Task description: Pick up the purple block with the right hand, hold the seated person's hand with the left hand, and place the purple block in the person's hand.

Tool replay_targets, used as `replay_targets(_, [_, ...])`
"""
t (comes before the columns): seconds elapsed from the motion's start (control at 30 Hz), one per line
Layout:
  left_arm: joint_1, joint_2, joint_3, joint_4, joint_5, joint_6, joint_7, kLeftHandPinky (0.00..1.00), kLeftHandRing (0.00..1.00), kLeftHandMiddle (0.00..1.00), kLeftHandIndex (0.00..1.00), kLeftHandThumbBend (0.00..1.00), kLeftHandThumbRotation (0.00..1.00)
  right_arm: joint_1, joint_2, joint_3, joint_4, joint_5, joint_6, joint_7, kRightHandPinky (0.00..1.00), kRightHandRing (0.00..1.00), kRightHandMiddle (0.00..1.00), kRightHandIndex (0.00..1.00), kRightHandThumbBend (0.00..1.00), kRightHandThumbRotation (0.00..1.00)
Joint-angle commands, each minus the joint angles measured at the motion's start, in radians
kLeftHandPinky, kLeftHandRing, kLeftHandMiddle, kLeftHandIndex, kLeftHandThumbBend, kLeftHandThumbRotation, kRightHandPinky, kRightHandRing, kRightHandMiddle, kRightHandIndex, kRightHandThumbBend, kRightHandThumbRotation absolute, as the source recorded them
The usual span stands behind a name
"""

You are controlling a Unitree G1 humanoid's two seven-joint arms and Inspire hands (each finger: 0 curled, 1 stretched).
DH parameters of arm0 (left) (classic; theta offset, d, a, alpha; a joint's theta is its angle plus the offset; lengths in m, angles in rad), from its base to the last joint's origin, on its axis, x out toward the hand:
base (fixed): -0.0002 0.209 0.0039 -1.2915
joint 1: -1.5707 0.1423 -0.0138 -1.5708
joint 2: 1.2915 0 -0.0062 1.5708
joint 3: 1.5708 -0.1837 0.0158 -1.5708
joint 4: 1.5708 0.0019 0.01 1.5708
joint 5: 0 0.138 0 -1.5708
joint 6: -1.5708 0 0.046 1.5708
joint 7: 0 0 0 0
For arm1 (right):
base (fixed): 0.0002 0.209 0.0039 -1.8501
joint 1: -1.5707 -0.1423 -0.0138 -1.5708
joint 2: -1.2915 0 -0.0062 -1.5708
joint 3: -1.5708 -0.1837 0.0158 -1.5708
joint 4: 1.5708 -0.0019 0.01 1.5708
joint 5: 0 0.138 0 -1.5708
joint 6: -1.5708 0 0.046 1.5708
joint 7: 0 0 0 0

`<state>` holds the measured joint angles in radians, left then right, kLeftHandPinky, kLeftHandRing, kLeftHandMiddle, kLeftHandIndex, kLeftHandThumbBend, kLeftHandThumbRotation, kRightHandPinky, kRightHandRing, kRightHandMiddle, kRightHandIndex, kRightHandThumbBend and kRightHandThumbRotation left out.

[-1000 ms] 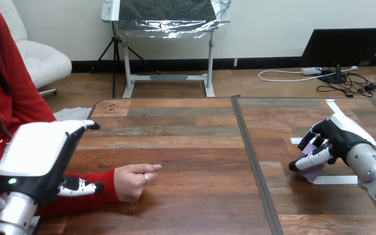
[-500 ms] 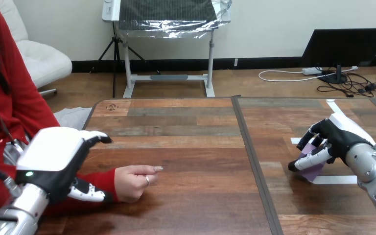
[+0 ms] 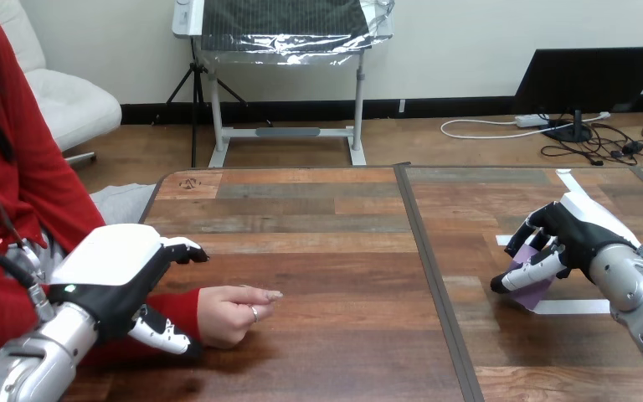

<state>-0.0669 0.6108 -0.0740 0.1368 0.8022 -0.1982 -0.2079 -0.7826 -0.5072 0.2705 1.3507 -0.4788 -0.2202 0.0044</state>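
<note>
Right hand (image 3: 578, 234) is down at the worktop's (image 3: 335, 251) right side, fingers curled onto the purple block (image 3: 534, 292) by the white tape (image 3: 573, 307), while the left hand (image 3: 113, 268) hangs over the person's red sleeve (image 3: 180, 306), fingers and thumb spread apart, just beside the person's hand (image 3: 230, 311) resting on the wood.

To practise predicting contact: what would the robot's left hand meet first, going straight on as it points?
Probably the person's hand, resting just ahead of the left hand; depth is unclear.
</note>
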Motion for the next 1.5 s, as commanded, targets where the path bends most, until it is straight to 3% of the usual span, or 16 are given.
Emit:
replay_targets(0.0, [-0.089,0.022,-0.02,0.016,-0.009,0.03,-0.022,0.72,0.77,0.78,0.77,1.0,0.24,-0.086,-0.011,0.0,-0.036,-0.006,-0.011,-0.021,0.41,0.44,0.49,0.51,0.83,0.0])
replay_targets(0.13, [-0.107,0.016,-0.039,0.018,0.0,0.074,-0.056,0.7,0.76,0.78,0.77,1.0,0.23,-0.085,-0.012,0.001,-0.036,-0.007,-0.009,-0.023,0.42,0.45,0.5,0.52,0.82,0.0])
replay_targets(0.53, [-0.142,0.018,-0.08,0.046,-0.001,0.101,-0.068,0.67,0.73,0.75,0.74,1.0,0.14,-0.083,-0.012,-0.008,-0.036,0.001,-0.007,-0.019,0.42,0.45,0.51,0.52,0.81,0.0])
replay_targets(0.87, [-0.177,0.026,-0.126,0.071,0.025,0.145,-0.109,0.68,0.74,0.76,0.74,0.99,0.12,-0.082,-0.013,-0.009,-0.038,0.001,-0.009,-0.022,0.42,0.45,0.51,0.52,0.81,0.0])
replay_targets(1.17, [-0.201,0.019,-0.149,0.094,0.031,0.181,-0.131,0.69,0.75,0.77,0.75,0.98,0.1,-0.085,-0.013,-0.002,-0.038,-0.006,0.0,-0.025,0.42,0.46,0.52,0.52,0.81,0.0])
replay_targets(1.47, [-0.221,0.007,-0.161,0.131,0.013,0.201,-0.134,0.62,0.72,0.75,0.73,0.98,0.08,-0.088,-0.011,-0.003,-0.038,-0.008,0.005,-0.02,0.41,0.45,0.51,0.52,0.81,0.0])
